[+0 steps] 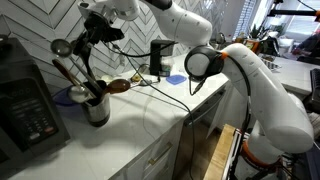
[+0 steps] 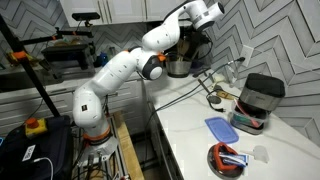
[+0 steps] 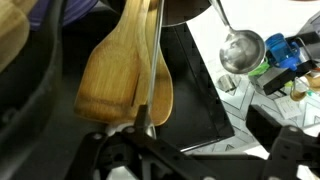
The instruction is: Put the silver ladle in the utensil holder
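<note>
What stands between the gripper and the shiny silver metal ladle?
The brown wooden spoons crowd the wrist view just ahead of the open gripper; the silver ladle shows beside them, off to one side.

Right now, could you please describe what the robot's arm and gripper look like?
The arm has glossy white, rounded links with dark round joint caps, and an orange band rings one joint. The gripper is black and angular, mounted on the white wrist.
</note>
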You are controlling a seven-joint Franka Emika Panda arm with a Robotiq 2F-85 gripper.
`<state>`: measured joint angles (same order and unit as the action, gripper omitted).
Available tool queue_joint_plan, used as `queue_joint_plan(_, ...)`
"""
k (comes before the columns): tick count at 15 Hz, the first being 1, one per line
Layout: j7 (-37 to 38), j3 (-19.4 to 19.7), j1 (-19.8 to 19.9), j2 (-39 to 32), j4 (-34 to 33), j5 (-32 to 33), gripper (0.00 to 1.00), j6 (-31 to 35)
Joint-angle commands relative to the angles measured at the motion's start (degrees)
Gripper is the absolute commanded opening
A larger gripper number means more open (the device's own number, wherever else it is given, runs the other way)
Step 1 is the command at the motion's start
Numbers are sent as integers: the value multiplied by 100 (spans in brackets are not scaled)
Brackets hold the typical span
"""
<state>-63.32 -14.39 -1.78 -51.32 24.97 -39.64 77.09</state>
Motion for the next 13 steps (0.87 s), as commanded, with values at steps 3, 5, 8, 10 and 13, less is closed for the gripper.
queue_joint_plan(3,-264,10,-173,662,-101,1029,100,312)
queue_joint_plan(5,-215,-27,-185,803,-125,1302,100,534)
queue_joint_plan(8,-31,-189,-62,924,-140,1238,100,1516)
queue_joint_plan(10,72,-219,-42,979,-153,1252,100,2224)
queue_joint_plan(13,36,-299,-40,946,-171,1289,100,2314)
